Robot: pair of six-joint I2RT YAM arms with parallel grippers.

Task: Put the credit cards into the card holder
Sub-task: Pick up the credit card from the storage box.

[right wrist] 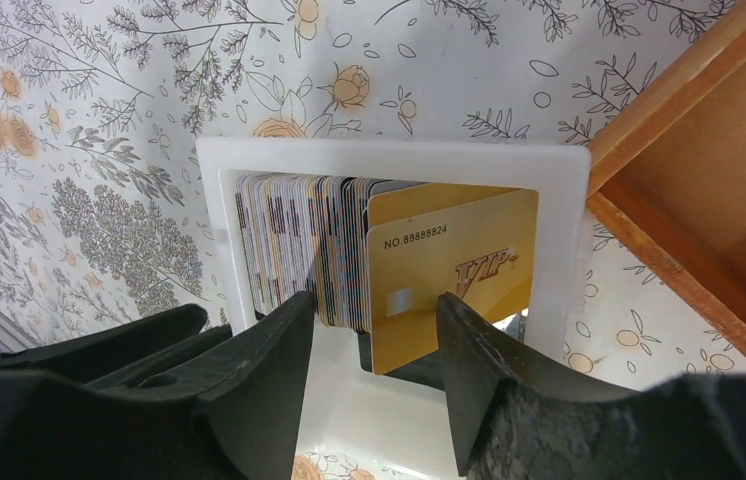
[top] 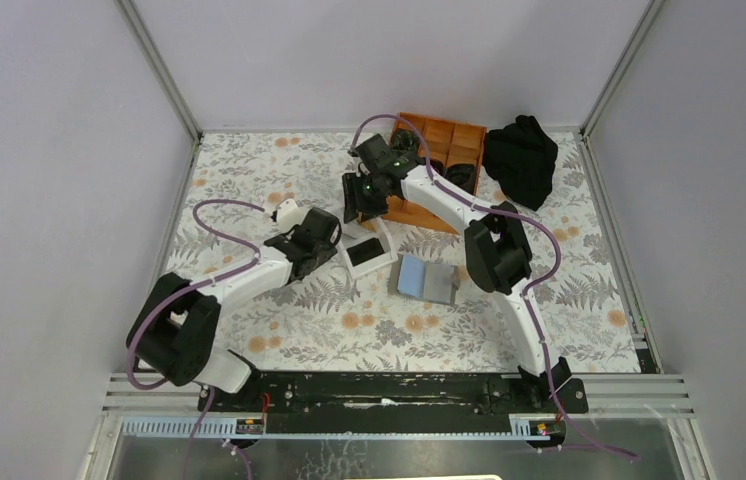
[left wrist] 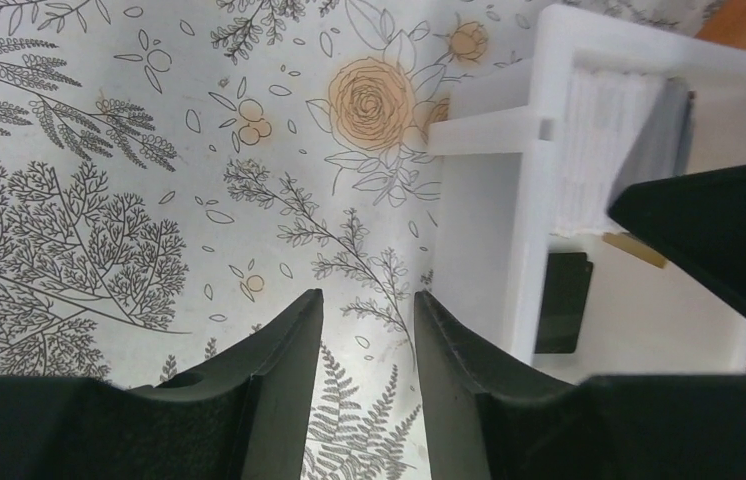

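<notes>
Looking down the right wrist camera, I see the right gripper (right wrist: 374,305) hanging over the white box (right wrist: 389,155), its jaws parted to a middling gap. In that gap show the edge of a stack of credit cards (right wrist: 284,245), standing on edge in the box's far compartment, and the lower corner of a gold card (right wrist: 459,260) marked VIP, which leans at the end of the stack. I cannot see either finger pressing on a card.

The left gripper (left wrist: 367,305) hovers over the floral table (top: 279,330) just beside the box's left wall. Its jaws are narrow, with nothing between them. A dark card (left wrist: 561,300) lies flat in the box's other compartment.

The card holder (top: 427,280) lies opened flat on the table, near the box's right side but apart from it, pale blue half toward the box. An orange tray (top: 439,150) sits just beyond the box, and a black cloth (top: 521,158) lies farther off past the tray.
</notes>
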